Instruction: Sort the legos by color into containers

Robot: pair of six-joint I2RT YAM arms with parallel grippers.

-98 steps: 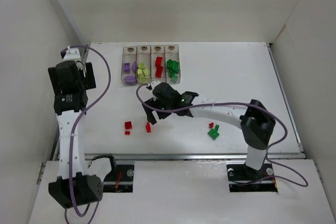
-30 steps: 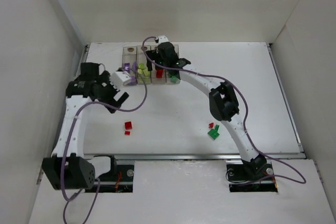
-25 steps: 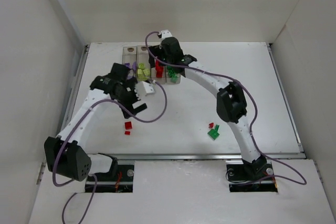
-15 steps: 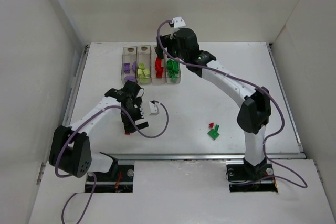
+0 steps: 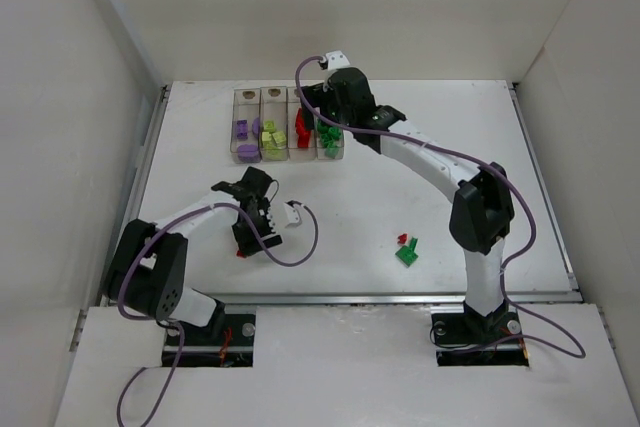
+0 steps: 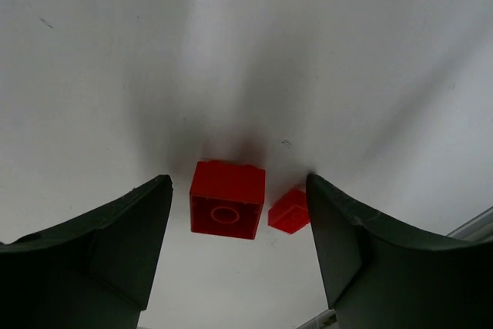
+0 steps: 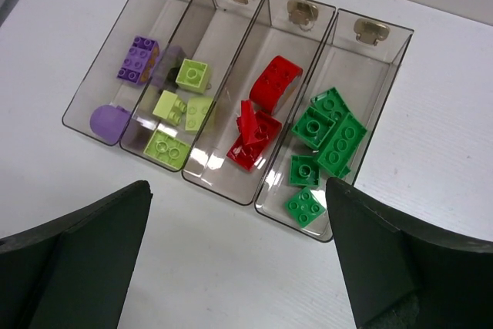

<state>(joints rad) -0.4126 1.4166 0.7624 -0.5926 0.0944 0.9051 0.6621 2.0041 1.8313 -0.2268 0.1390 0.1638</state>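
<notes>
Left gripper (image 6: pixel 239 181), jaws apart and untouching, straddles the larger red lego (image 6: pixel 227 199); a smaller red lego (image 6: pixel 290 210) sits just beside it, within the same gap.

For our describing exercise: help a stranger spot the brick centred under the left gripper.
Find the left gripper over the white table. Between its fingers lie a large red brick and a tiny red brick; choose the large, squarish one.
</notes>
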